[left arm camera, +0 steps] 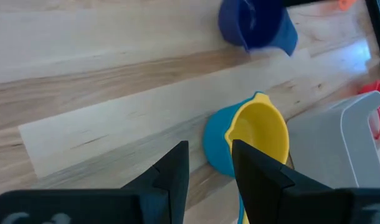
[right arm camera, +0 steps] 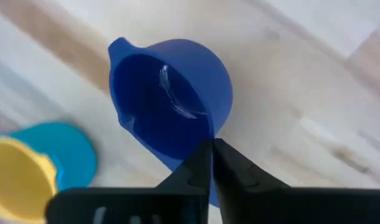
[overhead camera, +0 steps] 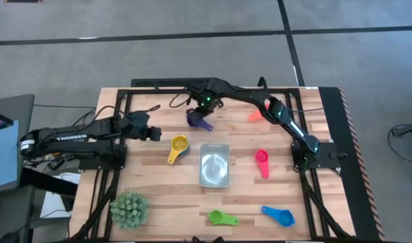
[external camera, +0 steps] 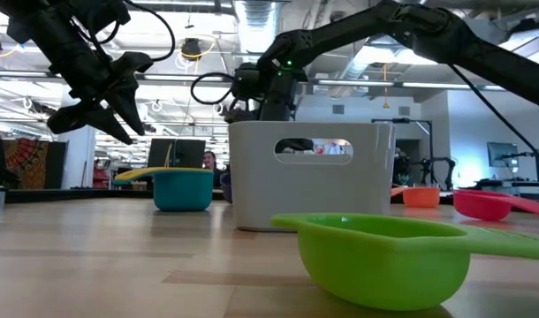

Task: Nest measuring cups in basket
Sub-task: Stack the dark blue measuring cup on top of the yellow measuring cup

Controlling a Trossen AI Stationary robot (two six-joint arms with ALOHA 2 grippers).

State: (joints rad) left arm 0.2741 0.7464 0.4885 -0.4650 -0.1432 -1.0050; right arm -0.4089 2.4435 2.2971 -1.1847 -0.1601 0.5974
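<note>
My right gripper (overhead camera: 204, 106) reaches over the far middle of the table and is shut on the purple cup (right arm camera: 168, 99), also seen as the purple cup (overhead camera: 199, 120). My left gripper (left arm camera: 209, 171) is open and hovers above the table, left of the yellow cup (left arm camera: 260, 130), which sits nested in the teal cup (left arm camera: 216, 146). The grey basket (overhead camera: 215, 164) stands at the table's middle. The orange cup (overhead camera: 254, 116), pink cup (overhead camera: 262, 162), green cup (overhead camera: 223, 217) and blue cup (overhead camera: 279, 216) lie on the wood. My right gripper pinches the purple cup's bowl wall at the rim (right arm camera: 205, 134), with one finger inside the bowl and one outside. The fingers come from above. The cup is tilted with its opening toward the wrist camera; whether its bottom touches the table cannot be told.
A spiky green plant ball (overhead camera: 130, 208) sits at the near left corner. Black frame rails (overhead camera: 118, 135) run along the table's left, right and far sides. Bare wood lies between the basket and the plant ball.
</note>
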